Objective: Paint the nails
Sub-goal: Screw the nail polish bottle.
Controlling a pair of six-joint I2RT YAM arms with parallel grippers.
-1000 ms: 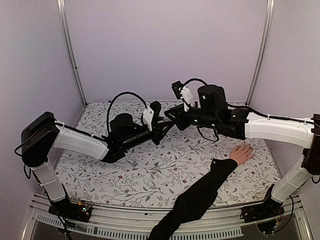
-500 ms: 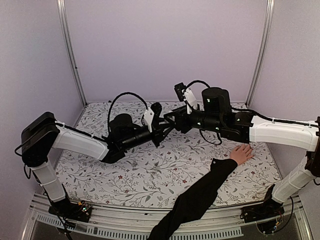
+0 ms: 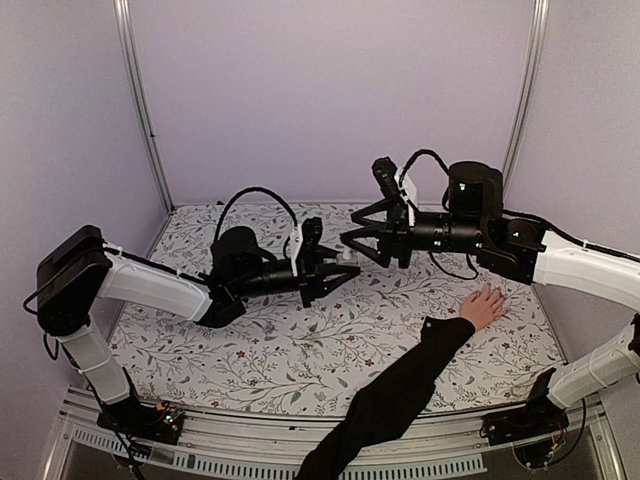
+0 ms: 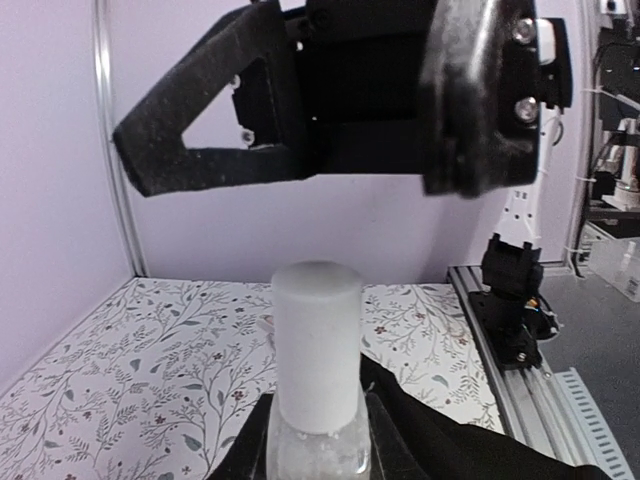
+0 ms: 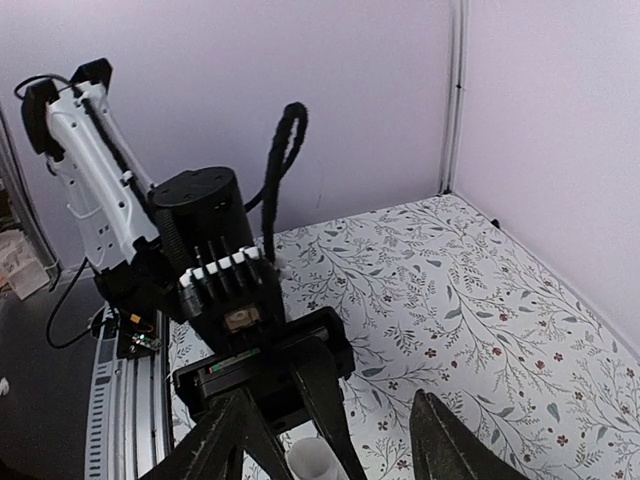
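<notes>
A light-skinned hand (image 3: pixel 486 304) with spread fingers lies flat on the floral table at the right, on a long black sleeve (image 3: pixel 400 385). Its nails are too small to make out. My left gripper (image 3: pixel 338 273) is shut on a small pale translucent bottle (image 4: pixel 318 445) with a white cap (image 4: pixel 318 345), held upright over the middle of the table. My right gripper (image 3: pixel 358 247) hangs just above and to the right of the cap (image 3: pixel 349 269), open and holding nothing. In the right wrist view the cap (image 5: pixel 314 461) sits low between the spread fingers (image 5: pixel 448 440).
The floral table (image 3: pixel 300 350) is walled by lilac panels with metal posts (image 3: pixel 140 100) at the back corners. An aluminium rail (image 3: pixel 200 440) runs along the near edge. The sleeve crosses the near right part of the table.
My right gripper has opened and drawn back to the right, off the bottle cap. My left gripper has shifted slightly right and lower with the bottle. The hand has stayed still.
</notes>
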